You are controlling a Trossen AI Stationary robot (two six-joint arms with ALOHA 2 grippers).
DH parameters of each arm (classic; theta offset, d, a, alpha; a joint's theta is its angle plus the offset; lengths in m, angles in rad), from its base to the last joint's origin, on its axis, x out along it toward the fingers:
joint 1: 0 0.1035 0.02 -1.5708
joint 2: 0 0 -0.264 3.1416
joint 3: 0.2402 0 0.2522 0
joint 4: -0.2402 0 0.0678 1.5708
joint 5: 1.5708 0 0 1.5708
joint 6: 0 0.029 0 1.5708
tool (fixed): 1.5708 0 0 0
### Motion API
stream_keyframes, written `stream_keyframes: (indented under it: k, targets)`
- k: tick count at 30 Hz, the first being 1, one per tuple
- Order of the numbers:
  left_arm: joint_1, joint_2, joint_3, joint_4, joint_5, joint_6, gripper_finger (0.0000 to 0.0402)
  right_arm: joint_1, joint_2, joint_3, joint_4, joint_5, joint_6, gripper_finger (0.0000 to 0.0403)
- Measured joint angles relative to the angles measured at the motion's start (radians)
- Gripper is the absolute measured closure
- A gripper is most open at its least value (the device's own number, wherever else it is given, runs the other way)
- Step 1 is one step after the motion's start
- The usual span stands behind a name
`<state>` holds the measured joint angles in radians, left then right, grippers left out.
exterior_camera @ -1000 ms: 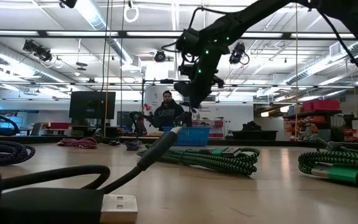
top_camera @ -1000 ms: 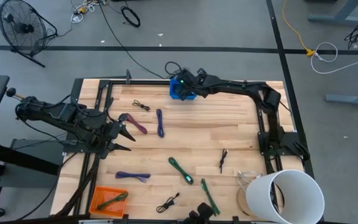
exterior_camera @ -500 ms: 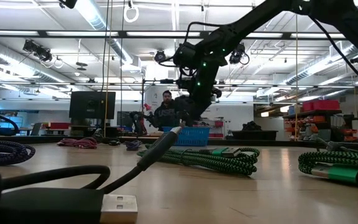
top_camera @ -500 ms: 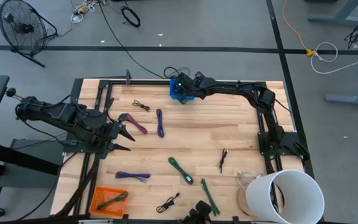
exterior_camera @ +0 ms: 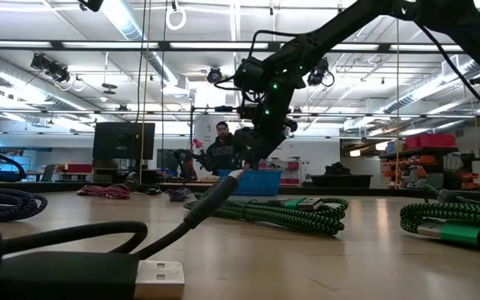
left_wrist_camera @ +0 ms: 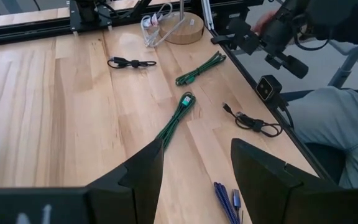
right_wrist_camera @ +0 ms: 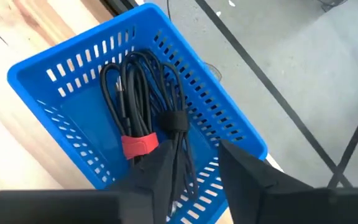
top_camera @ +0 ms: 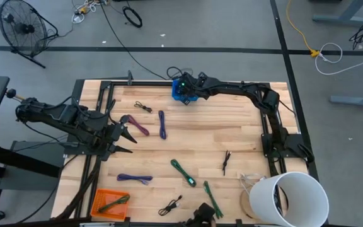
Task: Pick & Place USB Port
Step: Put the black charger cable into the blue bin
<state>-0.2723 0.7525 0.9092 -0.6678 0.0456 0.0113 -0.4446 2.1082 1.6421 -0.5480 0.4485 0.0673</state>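
**Right gripper above the blue basket, black cables inside**

Over the far edge of the table, in the high view, the right gripper hangs above the blue basket. The left gripper waits near the left side with its fingers spread and nothing between them. Loose cables lie on the wood: a purple cable, a green cable, a small black cable. An orange tray at the near left corner holds one green cable, and a white bucket stands at the near right corner.

The low view shows the right arm reaching down toward the basket, far behind a big USB plug close to the camera. A person is in the room behind.

From the left wrist view, only table cables show between its parted fingers, for example the green cable.

The right wrist view looks straight into the basket. Two bundled black cables, one tied with a red strap and one with a black strap, lie on the bottom. The fingers stand apart just above them and clamp nothing.

I judge each bundle to be light and soft, easily bending, not fragile. The strapped middle, where the strands are tight together, looks like the best place to take hold; loose loops would slip or catch on the slotted basket wall.
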Motion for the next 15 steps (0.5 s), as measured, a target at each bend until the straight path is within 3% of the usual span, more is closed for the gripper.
stream_keyframes:
  k: [6,11,15]
  targets:
    - [0.0,0.0,0.0,-0.004,0.0,0.0,0.0209,0.006,-0.023,0.028,-0.053,-0.214,0.119,0.025]
    - [0.0,0.0,0.0,-0.004,0.0,-0.003,0.0209,0.06,-0.064,0.114,-0.303,-0.286,0.145,0.0257]
    - [0.0,0.0,0.0,-0.005,0.0,-0.019,0.0209,0.123,-0.115,0.147,-0.477,-0.435,0.23,0.0272]
